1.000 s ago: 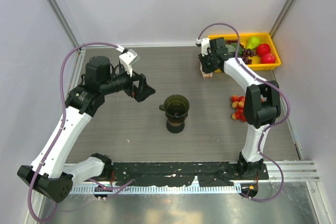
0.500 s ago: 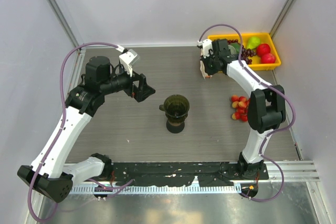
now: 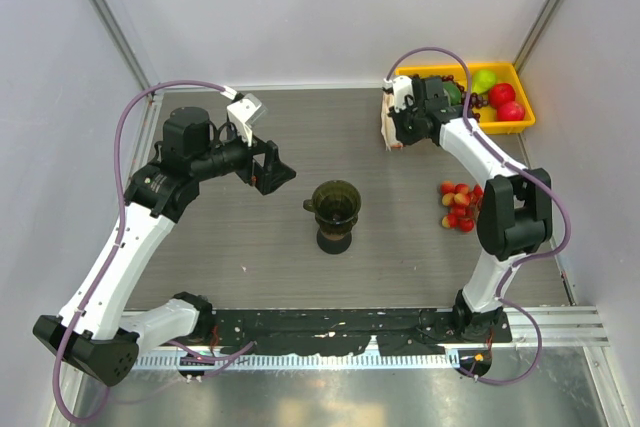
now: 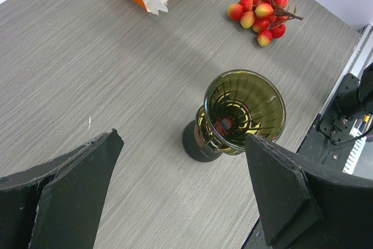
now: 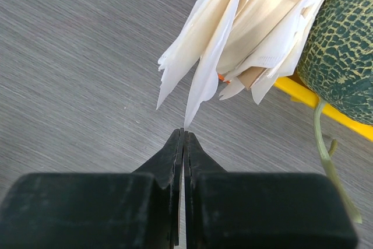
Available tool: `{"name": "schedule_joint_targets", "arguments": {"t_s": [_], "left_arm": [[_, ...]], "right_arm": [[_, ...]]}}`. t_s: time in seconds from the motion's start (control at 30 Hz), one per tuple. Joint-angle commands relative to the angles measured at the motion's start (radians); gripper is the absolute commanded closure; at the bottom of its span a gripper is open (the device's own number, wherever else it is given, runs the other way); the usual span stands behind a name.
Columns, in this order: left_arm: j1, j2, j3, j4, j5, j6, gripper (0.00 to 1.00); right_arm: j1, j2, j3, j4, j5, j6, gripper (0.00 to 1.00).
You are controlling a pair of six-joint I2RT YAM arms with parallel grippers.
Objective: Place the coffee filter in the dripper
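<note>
grey wood-grain tabletop: right gripper at the filter pack, on the far side of the dripper and off to its right.
its jaws look pressed together on the tip of one white leaf, the coffee filter, which fans out of the pack beside its neighbours. to do this well, draw it slowly and straight out so only one sheet comes and the thin tip does not tear, then carry it over the dripper's open mouth, which has nothing in it. left gripper hangs spread wide, up and left of the dripper, holding nothing. hard to judge: how much paper is really nipped, whether a second sheet clings behind, and the pack's foot, cut off in the wrist view.
</note>
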Motion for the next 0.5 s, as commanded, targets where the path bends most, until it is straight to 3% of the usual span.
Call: {"name": "schedule_joint_targets", "arguments": {"t_s": [0.0,0.07,0.1,0.17,0.47], "left_arm": [[0.005,-0.014,0.013,0.04,0.021,0.001,0.01],[0.005,-0.015,0.014,0.038,0.022,-0.001,0.01],[0.005,-0.014,0.014,0.038,0.022,0.001,0.01],[0.005,-0.009,0.016,0.038,0.024,-0.001,0.01],[0.005,-0.003,0.02,0.04,0.03,-0.005,0.01]], "right_arm": [[-0.003,-0.014,-0.001,0.027,0.005,-0.007,0.95],[-0.003,0.0,0.005,0.027,0.016,-0.001,0.89],[-0.002,0.005,0.013,0.027,0.019,0.001,0.79],[-0.003,0.017,0.023,0.028,0.022,0.015,0.7],[-0.003,0.065,0.075,0.045,0.054,0.024,0.66]]}}
